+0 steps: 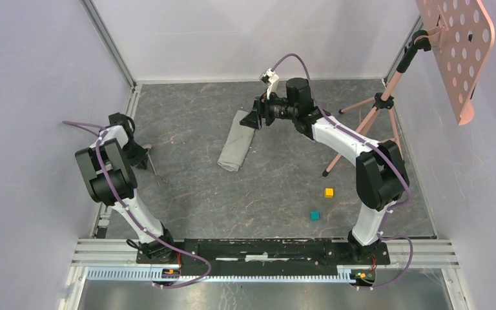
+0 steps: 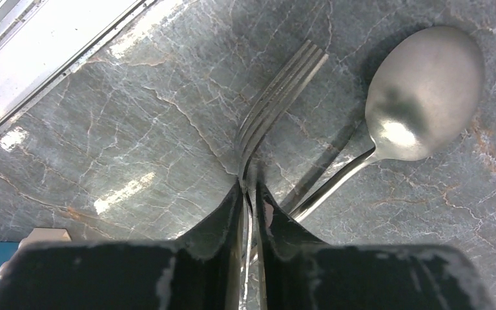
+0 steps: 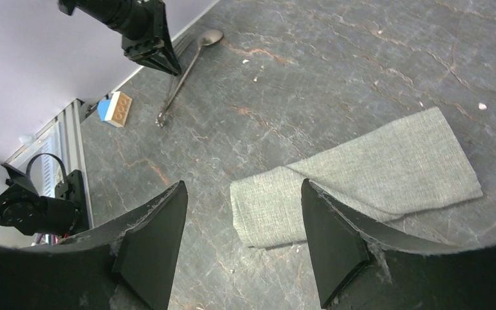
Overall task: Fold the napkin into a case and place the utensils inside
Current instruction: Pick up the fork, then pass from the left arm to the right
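Observation:
The napkin [image 1: 236, 147] lies folded into a long grey-green strip in the middle of the table, also seen in the right wrist view [image 3: 361, 174]. The fork [image 2: 278, 103] and spoon [image 2: 423, 93] lie side by side on the marbled table at the left. My left gripper [image 2: 250, 187] is shut on the fork's handle just behind the tines. The spoon's handle runs beside and under the right-hand finger. In the top view the left gripper [image 1: 148, 158] points down at the utensils [image 1: 157, 171]. My right gripper [image 3: 242, 226] hovers open over the napkin's far end [image 1: 250, 121], holding nothing.
A yellow cube [image 1: 329, 192] and a teal cube [image 1: 314, 216] sit at the front right. A blue-and-tan block [image 3: 116, 108] lies near the left rail nearer the front than the left gripper. A copper tripod [image 1: 361, 126] with a perforated board [image 1: 458, 45] stands at the back right.

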You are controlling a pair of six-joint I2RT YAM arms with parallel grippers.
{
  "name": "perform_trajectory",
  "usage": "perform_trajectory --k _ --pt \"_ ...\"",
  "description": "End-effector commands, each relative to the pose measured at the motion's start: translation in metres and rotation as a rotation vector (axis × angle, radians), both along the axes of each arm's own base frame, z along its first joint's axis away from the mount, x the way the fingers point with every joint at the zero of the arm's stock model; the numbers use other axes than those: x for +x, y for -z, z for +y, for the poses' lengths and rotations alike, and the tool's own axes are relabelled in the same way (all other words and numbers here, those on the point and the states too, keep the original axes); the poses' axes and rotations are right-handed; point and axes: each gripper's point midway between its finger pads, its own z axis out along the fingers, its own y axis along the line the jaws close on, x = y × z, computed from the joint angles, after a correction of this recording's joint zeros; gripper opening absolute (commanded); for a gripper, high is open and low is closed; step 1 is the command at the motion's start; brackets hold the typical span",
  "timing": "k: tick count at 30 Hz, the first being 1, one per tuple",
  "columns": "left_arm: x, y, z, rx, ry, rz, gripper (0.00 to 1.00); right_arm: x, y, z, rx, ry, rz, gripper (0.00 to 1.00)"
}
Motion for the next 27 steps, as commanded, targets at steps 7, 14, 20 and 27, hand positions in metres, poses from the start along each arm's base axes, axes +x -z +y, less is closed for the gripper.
perform_trajectory --k 7,14,20,27 --pt "0.015 0.006 -0.014 -0.088 0.040 -0.078 0.07 0.004 -0.029 -0.007 -0.122 0.089 -0.078 0.71" --pt "0.026 -0.062 -0.043 -0.075 0.178 -0.311 0.02 -0.022 -0.030 -0.011 -0.126 0.082 -0.081 0.72" --pt "0.050 -0.169 -0.163 -0.159 0.635 -0.807 0.02 -0.044 -0.015 -0.016 -0.095 0.066 -0.020 0.73" --pt "0.007 -0.228 -0.313 -0.335 1.090 -1.122 0.02 -0.082 -0.049 -0.009 0.222 0.035 0.044 0.75"
